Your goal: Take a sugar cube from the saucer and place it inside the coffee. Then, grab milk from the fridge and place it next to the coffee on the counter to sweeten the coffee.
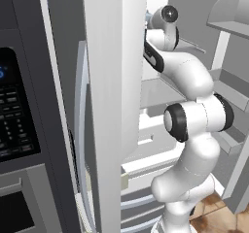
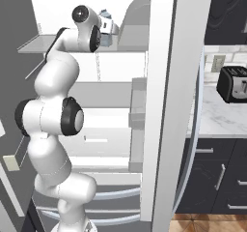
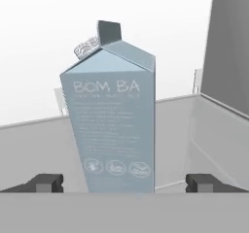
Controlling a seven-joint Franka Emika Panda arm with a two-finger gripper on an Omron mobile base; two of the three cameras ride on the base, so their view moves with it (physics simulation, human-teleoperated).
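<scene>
Facing the milk up close, tool tips wide apart.

white glossy arm, rounded tube segments w/ fat bulging elbows. dark black bands ring the joints, round black end caps w/ a small pale centre up top. black curved strip along one upper link. gripper: two small dark grey blocky finger tips, squared ends.

Home kitchen, rendered. Open fridge w/ white shelves, milk inside. Marble tabletop w/ black toaster, dark cabinets below, wood floor. Black appliance panel w/ buttons beside fridge.
</scene>
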